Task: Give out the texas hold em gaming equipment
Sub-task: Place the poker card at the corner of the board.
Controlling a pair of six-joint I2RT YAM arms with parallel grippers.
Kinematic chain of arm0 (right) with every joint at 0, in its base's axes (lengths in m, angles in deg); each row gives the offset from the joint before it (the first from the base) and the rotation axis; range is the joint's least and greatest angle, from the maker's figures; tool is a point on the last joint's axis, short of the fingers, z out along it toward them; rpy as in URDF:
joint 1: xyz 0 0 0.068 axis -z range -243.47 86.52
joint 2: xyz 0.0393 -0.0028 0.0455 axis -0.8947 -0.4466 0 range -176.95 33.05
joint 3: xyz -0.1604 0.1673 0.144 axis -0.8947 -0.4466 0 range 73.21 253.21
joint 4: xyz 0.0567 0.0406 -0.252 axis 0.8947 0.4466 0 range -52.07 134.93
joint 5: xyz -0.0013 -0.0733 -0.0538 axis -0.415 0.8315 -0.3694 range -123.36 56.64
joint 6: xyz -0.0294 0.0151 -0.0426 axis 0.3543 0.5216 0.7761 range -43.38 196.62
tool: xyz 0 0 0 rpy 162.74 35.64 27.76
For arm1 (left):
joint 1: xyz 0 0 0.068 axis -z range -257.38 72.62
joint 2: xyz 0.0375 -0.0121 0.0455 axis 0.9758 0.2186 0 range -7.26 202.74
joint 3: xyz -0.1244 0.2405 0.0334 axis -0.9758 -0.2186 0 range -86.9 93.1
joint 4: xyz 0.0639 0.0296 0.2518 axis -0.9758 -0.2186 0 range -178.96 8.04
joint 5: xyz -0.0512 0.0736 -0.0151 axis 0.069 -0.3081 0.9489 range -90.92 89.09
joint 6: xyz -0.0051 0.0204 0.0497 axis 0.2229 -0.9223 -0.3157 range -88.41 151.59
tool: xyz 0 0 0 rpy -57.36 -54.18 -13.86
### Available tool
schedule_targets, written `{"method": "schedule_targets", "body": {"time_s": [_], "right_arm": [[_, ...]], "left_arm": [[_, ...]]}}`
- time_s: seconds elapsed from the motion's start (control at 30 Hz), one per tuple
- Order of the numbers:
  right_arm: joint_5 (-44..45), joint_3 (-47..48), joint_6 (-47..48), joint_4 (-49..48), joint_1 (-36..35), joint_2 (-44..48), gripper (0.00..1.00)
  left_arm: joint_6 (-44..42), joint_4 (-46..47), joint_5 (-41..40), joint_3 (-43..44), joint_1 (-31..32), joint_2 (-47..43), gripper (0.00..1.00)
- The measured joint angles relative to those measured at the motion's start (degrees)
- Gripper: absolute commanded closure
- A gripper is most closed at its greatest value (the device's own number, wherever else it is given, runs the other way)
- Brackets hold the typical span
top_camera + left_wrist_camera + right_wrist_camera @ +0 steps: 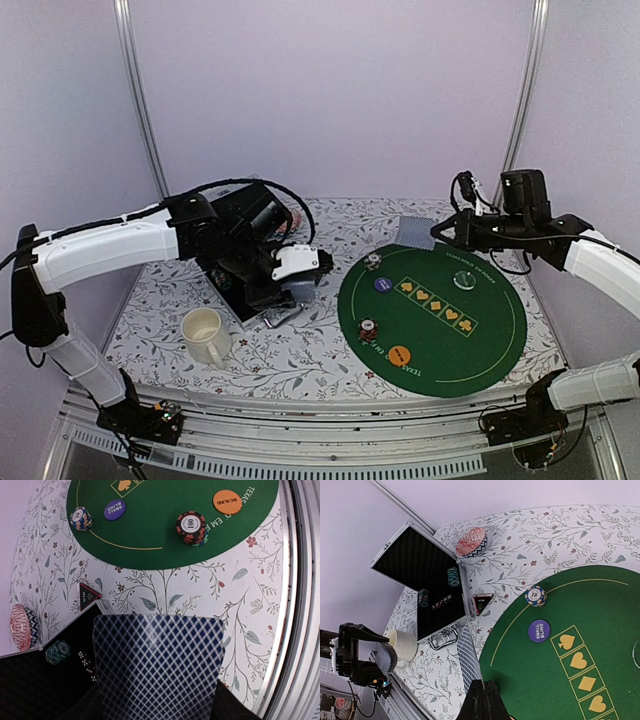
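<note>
Top external — chip stacks (369,329), purple disc (382,284) and orange disc (399,354) sit along the green mat's (480,340) left edge. Left gripper (300,285) clamps the card deck (160,665); right gripper (438,236) pinches a card (414,231) near the table's (300,350) far edge — dealing apparently not yet done.

white shells cover the left arm (110,245) and right arm (600,265), with black joints between. black cables (250,185) loop over the left arm. the left claw (302,283) has a white housing. the black bases (150,420) carry loose wires.
</note>
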Motion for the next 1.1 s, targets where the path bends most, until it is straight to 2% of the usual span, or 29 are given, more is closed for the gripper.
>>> {"method": "schedule_targets", "body": {"time_s": [0.27,0.63,1.1], "right_arm": [[1.3,-0.3,1.2,3.9,4.1,-0.2,0.98],[5.0,5.2,2.4,10.2,4.2,-3.8,0.98],[2.1,6.3,1.6,12.4,4.2,-9.3,0.98]], "left_arm": [[0.4,0.3,0.5,-0.4,0.0,-2.3,0.41],[0.3,0.7,0.9,-2.4,-1.0,-2.9,0.40],[-1.0,1.7,2.1,-3.3,-3.0,-3.2,0.41]]}}
